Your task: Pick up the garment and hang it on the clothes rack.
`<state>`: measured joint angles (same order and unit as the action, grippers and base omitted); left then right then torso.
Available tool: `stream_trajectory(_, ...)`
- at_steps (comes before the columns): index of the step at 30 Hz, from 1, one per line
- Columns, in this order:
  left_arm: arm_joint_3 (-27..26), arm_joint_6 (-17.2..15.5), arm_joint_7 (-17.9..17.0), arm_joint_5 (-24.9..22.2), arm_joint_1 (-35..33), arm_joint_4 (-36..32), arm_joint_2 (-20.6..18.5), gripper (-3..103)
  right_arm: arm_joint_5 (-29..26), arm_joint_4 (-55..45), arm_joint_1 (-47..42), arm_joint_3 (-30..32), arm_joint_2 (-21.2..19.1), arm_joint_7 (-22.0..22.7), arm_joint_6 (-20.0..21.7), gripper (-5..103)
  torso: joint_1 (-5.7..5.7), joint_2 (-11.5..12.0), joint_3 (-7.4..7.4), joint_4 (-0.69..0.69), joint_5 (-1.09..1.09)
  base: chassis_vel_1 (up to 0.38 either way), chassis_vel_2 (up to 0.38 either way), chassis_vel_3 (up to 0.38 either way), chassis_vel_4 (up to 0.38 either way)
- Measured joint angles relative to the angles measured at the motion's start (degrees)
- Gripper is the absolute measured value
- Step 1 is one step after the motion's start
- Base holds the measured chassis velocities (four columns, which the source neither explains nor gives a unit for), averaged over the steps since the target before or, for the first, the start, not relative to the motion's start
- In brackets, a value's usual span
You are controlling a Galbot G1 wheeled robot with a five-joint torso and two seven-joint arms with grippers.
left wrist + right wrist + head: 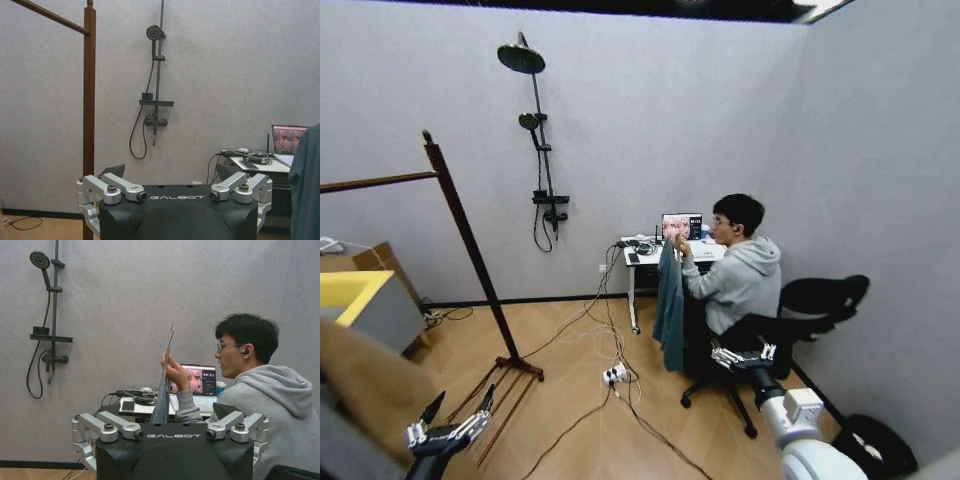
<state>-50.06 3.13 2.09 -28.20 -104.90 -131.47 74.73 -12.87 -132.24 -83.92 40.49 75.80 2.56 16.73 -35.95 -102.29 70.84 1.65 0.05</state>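
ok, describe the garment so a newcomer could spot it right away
Find the small white desk against the back wall, right of the wall shower fitting. A seated person's hand holds up the garment by a hanger beside that desk. It is the one dark teal-blue cloth hanging long toward the floor, unlike the person's grey hoodie.

A light wooden floor (pixel 580 420) carries everything — the clothes rack (pixel 470 250) stands on it at the left, its slatted base resting on the boards. Black cables (pixel 610 340) trail across the middle to a white power strip (pixel 614 376). Farther right stand a small white desk (pixel 645 258) and a black office chair (pixel 790 320).
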Motion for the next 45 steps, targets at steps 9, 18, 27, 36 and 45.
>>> stream_trajectory(9, 0.0, 0.0, 0.0, 0.0, 0.0, 0.0, 0.0, 100, 0.5, 0.0, -0.2, 0.2, 0.1, -0.1, -0.2, 100, 0.0, 0.0, -0.01, 0.01, -0.06, -0.316, 0.31, 0.31, -0.302)
stream_trajectory(18, 0.0, 0.0, 0.0, 0.0, 0.0, 0.0, 0.0, 100, -0.9, 3.6, 3.6, 2.6, -2.7, 0.4, -0.6, 100, -0.03, 0.0, 0.0, 0.0, -0.06, -0.185, 0.17, 0.157, -0.159)
stream_trajectory(27, 0.0, 0.0, 0.0, 0.0, 0.0, 0.0, 0.0, 100, -6.8, 20.7, 19.8, 2.6, -11.7, -0.4, -6.7, 100, 0.09, 0.0, -0.02, -0.01, -0.05, 0.035, -0.047, -0.029, 0.038)
stream_trajectory(36, 0.0, 0.0, 0.0, 0.0, 0.0, 0.0, 0.0, 100, -15.4, 37.4, 35.9, -3.5, -15.2, -7.8, -10.8, 100, -0.01, 0.0, 0.0, 0.0, -0.05, 0.0, 0.0, 0.0, 0.0)
stream_trajectory(45, 0.0, 0.0, 0.0, 0.0, 0.0, 0.0, 0.0, 100, -17.3, 45.7, 46.4, -8.9, -12.7, -6.7, -9.6, 100, 0.01, 0.0, 0.0, -0.01, -0.06, 0.0, 0.0, 0.0, 0.0)
